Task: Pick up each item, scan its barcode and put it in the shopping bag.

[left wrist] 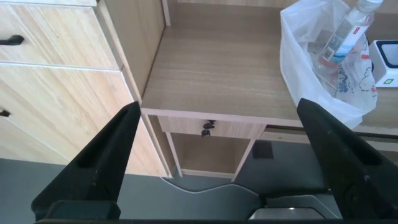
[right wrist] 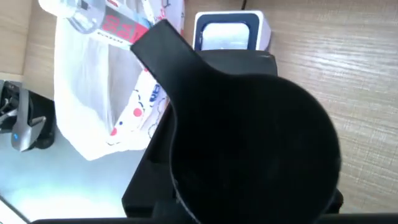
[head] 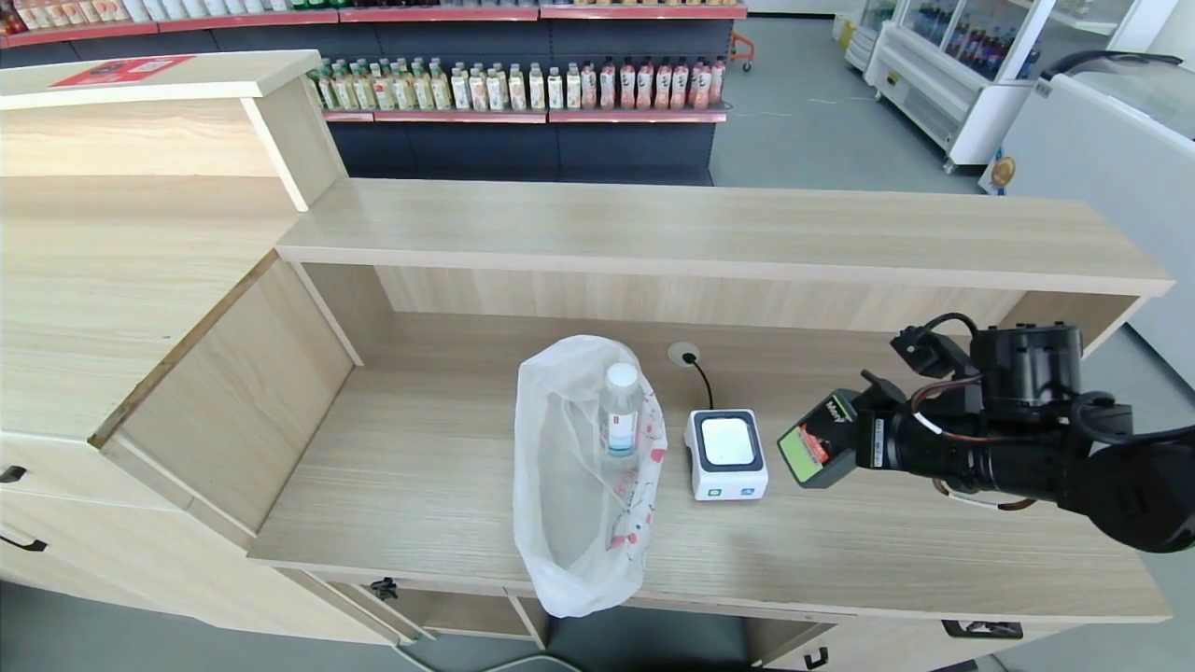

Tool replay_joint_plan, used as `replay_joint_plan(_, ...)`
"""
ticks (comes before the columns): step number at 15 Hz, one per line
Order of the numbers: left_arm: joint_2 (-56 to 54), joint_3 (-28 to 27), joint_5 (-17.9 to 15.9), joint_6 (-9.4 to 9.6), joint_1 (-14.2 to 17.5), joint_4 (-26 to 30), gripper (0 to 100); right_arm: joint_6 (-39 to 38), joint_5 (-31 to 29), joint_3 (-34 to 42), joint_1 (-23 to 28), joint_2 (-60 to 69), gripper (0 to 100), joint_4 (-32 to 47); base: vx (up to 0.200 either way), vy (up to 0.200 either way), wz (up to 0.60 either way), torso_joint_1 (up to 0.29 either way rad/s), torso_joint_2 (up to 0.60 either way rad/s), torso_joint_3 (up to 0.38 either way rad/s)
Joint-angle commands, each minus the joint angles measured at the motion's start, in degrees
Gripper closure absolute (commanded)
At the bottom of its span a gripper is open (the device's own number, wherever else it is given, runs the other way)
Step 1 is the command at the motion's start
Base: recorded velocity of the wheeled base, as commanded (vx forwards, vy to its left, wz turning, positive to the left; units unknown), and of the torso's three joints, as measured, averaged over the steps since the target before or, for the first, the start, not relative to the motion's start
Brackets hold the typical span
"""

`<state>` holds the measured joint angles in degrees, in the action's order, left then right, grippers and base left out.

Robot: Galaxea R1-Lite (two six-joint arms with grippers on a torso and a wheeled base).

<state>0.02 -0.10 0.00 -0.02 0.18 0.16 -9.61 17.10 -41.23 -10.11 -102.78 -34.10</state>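
Boxed item point(head: 814, 455), green-faced with a red patch, is held off the bench point(head: 420, 485) at the right of the head frame. It is clamped in the right end effector point(head: 840, 441), near the scanner point(head: 726, 454) but apart from it. The scanner window faces upward, and the item's green face is tilted toward the scanner side. Whether that face carries the barcode cannot be told. The shopping bag point(head: 579, 504) stands open at frame centre, immediately left of the scanner, with a clear bottle point(head: 620, 411) upright inside. The left end effector point(left wrist: 217, 104) hangs off the bench's front edge, fingers spread wide and holding nothing. Assessment: the step in hand is the scan. Recommended: bring the item over the window with the barcode face turned down and level, near but not touching, then pause. A firm grip is advised, with clearance from the bag rim on the crossing afterwards.
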Motion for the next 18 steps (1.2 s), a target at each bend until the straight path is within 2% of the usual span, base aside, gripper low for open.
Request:
replay_joint_plan(1,0.0,0.0,0.0,-0.06,0.0,0.0,0,1.2,-1.5,-0.6,0.2,-3.6,100,-0.2,0.0,0.0,0.0,0.0,0.0,0.0)
replay_joint_plan(6,0.0,0.0,0.0,-0.06,0.0,0.0,0,1.3,-1.4,-4.0,-0.1,-6.8,100,-0.8,0.0,0.0,0.0,0.0,0.0,0.0)
replay_joint_plan(10,0.0,0.0,0.0,-0.06,0.0,0.0,0,1.3,-1.5,-4.9,-1.4,-12.7,100,-9.4,0.0,0.0,0.0,0.0,0.0,0.0)
replay_joint_plan(18,0.0,0.0,0.0,-0.06,0.0,0.0,0,1.0,-1.5,-7.1,-3.7,-17.3,100,-11.7,0.0,0.0,0.0,0.0,0.0,0.0)
